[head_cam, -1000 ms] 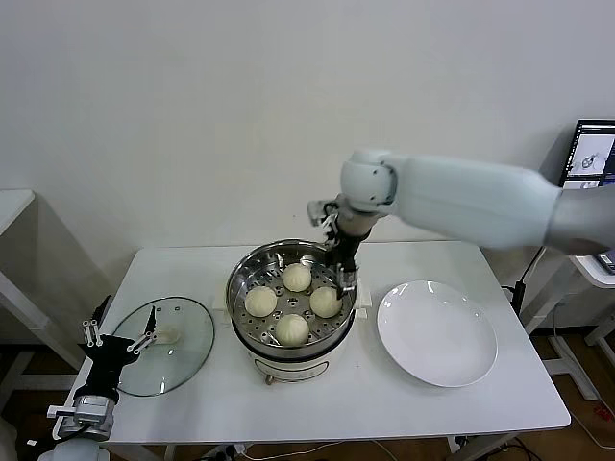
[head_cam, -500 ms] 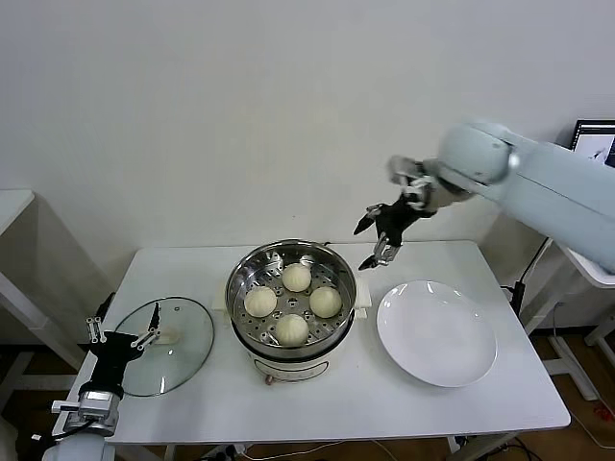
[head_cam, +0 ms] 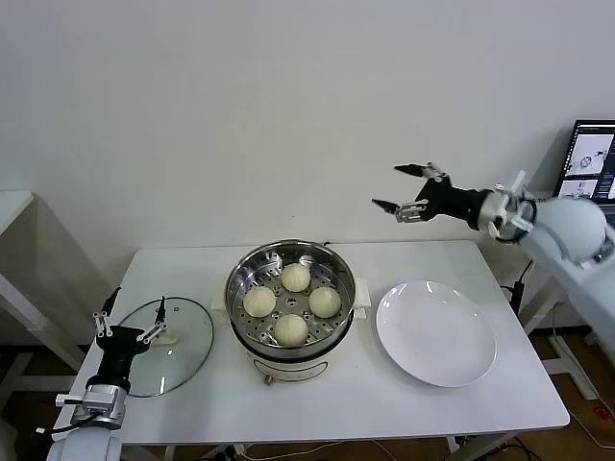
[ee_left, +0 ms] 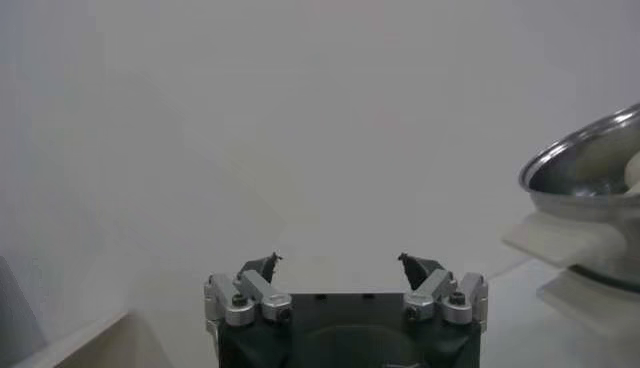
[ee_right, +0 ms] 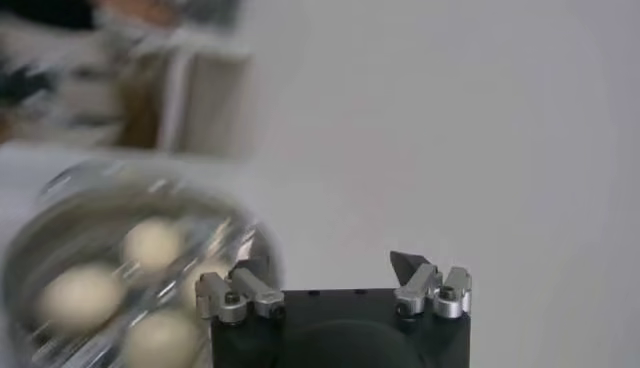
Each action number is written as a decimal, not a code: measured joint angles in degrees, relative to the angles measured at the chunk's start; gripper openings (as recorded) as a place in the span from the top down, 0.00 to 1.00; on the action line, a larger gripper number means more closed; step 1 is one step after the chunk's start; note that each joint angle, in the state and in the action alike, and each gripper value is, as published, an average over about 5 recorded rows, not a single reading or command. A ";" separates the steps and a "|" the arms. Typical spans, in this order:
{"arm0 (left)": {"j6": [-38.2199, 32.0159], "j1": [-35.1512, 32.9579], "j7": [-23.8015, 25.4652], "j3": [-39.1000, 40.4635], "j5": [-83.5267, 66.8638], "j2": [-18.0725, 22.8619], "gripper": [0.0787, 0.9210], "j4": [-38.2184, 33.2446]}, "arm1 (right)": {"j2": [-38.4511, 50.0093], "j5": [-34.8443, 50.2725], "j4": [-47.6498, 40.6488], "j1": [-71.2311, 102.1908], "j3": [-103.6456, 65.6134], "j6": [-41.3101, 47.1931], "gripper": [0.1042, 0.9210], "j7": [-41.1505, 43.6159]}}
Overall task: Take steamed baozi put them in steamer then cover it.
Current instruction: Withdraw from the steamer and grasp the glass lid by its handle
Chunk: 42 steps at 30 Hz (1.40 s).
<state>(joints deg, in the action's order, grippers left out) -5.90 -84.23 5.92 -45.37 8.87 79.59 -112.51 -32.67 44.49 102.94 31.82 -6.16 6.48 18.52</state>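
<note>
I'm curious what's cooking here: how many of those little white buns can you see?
4, all inside the steamer: one bun at the back, one on the left, one on the right, one at the front. None seems hidden.

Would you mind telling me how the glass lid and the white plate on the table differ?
The glass lid is see-through with a dark rim; the white plate is opaque and plain. The lid carries a small white handle; the plate has none. The lid lies on the robot's left of the steamer, near the left pincer; the plate lies on its right. Both are round and rest flat on the table.
</note>
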 measured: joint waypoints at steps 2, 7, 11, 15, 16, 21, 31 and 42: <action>-0.36 0.17 -0.07 0.25 -0.35 0.06 0.12 0.03 | -2.32 -0.44 2.30 6.90 -5.59 -2.33 0.12 -3.73; -0.76 0.55 -0.37 0.91 -1.06 0.34 0.12 0.15 | -9.96 -3.55 7.48 22.40 -15.67 -8.75 0.12 -10.75; -0.97 0.61 -0.60 1.50 -1.49 0.37 0.12 0.26 | -16.68 -7.16 10.22 32.62 -20.43 -14.17 0.12 -14.70; -1.45 0.46 -0.63 2.00 -1.59 0.33 0.12 0.48 | -23.09 -10.68 11.97 41.00 -23.05 -18.91 0.12 -17.35; -1.64 0.40 -0.66 2.06 -1.51 0.31 0.12 0.58 | -24.58 -11.42 12.29 42.74 -23.48 -19.95 0.12 -17.88; -3.43 0.11 -1.40 1.91 1.01 0.26 0.12 1.75 | -31.53 -14.44 13.17 49.43 -24.93 -24.16 0.12 -20.08; -12.88 -0.48 -8.47 -0.54 22.92 -1.39 0.12 9.37 | -38.55 -17.12 13.43 55.46 -26.88 -27.39 0.12 -22.26; -21.75 0.72 -21.47 -3.39 55.78 -4.43 0.12 22.36 | -41.55 -18.50 12.47 57.44 -27.42 -28.53 0.12 -22.65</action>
<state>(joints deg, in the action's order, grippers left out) -27.66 -83.50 -15.55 -48.76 64.65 75.16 -90.15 -74.22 25.99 115.41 89.26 -33.59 -22.05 -4.13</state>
